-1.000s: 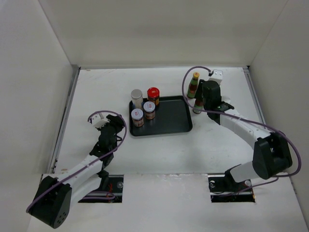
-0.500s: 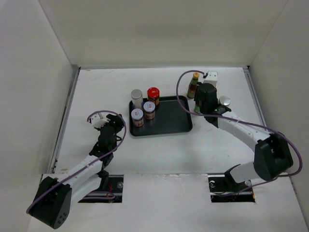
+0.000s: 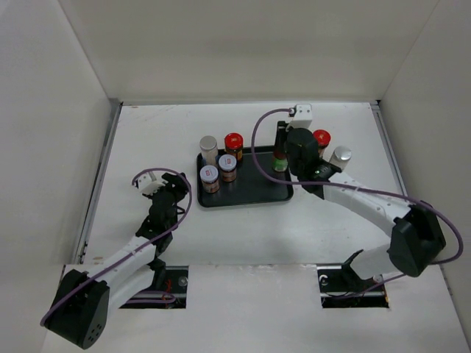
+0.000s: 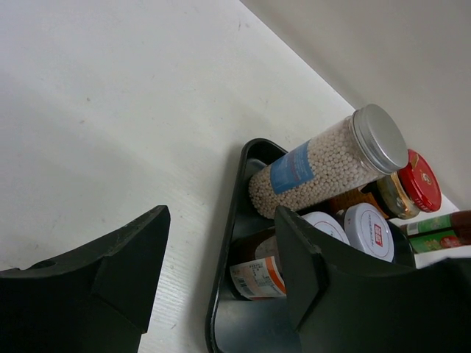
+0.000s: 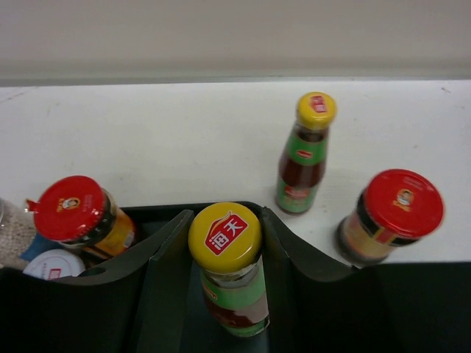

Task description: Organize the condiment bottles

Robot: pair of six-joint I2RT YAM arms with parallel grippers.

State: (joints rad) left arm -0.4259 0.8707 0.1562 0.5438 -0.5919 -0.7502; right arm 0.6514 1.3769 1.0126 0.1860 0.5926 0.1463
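Observation:
My right gripper (image 5: 224,254) is shut on a slim yellow-capped sauce bottle (image 5: 225,243), upright over the far right part of the black tray (image 3: 261,185). On the tray's left stand a silver-lidded bead jar (image 3: 209,147), a red-capped jar (image 3: 233,143) and two white-lidded short jars (image 3: 209,177). Beyond the tray, on the table, stand a second yellow-capped bottle (image 5: 305,151) and another red-capped jar (image 5: 390,217), and a silver-lidded jar (image 3: 341,156) is to its right. My left gripper (image 3: 176,184) is open and empty, left of the tray.
White walls close in the table at the back and both sides. The tray's rim (image 4: 224,243) lies just past my left fingertips (image 4: 129,261). In the top view the right wrist covers the second sauce bottle.
The right arm has carried the sauce bottle leftwards from the table to over the tray, uncovering the red-capped and silver-lidded jars. The left jaws have widened; that arm barely moved.

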